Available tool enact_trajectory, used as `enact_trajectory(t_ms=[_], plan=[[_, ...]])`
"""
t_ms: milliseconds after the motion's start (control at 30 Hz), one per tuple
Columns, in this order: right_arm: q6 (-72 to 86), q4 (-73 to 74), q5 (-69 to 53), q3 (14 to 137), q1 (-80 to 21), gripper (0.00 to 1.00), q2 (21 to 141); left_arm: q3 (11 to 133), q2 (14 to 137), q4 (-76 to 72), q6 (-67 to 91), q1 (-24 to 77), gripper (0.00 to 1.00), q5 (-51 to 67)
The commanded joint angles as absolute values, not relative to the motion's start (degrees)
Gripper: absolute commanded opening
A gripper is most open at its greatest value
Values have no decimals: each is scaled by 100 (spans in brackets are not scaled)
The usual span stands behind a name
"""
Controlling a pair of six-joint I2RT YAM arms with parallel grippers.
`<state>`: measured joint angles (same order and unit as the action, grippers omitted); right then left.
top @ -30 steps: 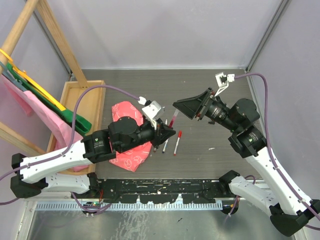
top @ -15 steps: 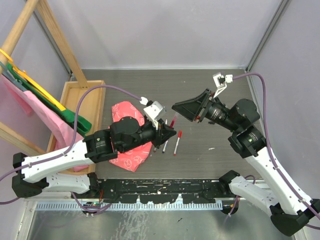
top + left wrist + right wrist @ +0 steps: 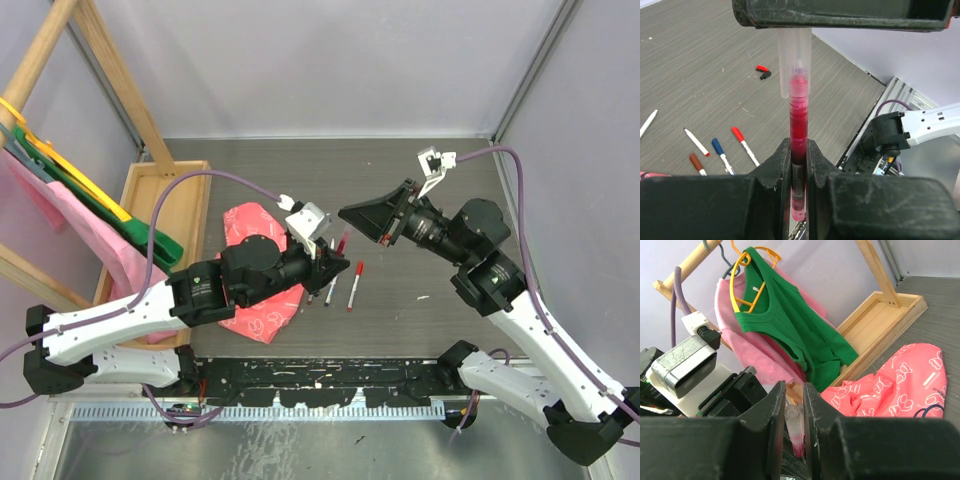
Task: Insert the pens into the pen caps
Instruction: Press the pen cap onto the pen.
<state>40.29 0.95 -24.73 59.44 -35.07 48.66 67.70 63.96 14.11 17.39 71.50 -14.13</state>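
Dark grey wood-grain table [image 3: 420, 180] fills the background. Left gripper [image 3: 799, 150] pinches a red-inked clear-barrelled pen [image 3: 799, 112] upright. Right gripper [image 3: 794, 395] clamps a translucent plastic cap [image 3: 794, 55] over its tip at twelve o'clock. The pen's lower end is hidden. Pink patterned cloth [image 3: 255, 305] lies under the left arm, and three capped pens [image 3: 721, 152] lie at eight o'clock.

The right claw [image 3: 345, 213] has shifted toward the left edge of the tabletop [image 3: 250, 170], closing on the left claw [image 3: 340, 265]. Its forearm and wrist camera mount [image 3: 433, 162] have moved the same way. Its fingers [image 3: 775, 410], spread wider in the earlier views, now stand narrow and press both sides of the clear cap [image 3: 794, 55] over the tip of the red pen [image 3: 799, 130]. The left arm's wrist has hardly moved.
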Motion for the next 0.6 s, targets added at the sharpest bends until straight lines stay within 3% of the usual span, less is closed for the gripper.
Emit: enact_trajectory(t_ms=[0, 333, 567], plan=[[3606, 238, -2098, 5821, -3931, 1, 4870, 7047, 6210, 814, 1810, 7119, 0, -1958], [3258, 831, -513, 5457, -5157, 0, 4988, 7308, 6232, -29, 1337, 7119, 0, -2300], [3503, 614, 294, 4333, -6076, 0, 5089, 7686, 6273, -172, 875, 7119, 0, -2569]])
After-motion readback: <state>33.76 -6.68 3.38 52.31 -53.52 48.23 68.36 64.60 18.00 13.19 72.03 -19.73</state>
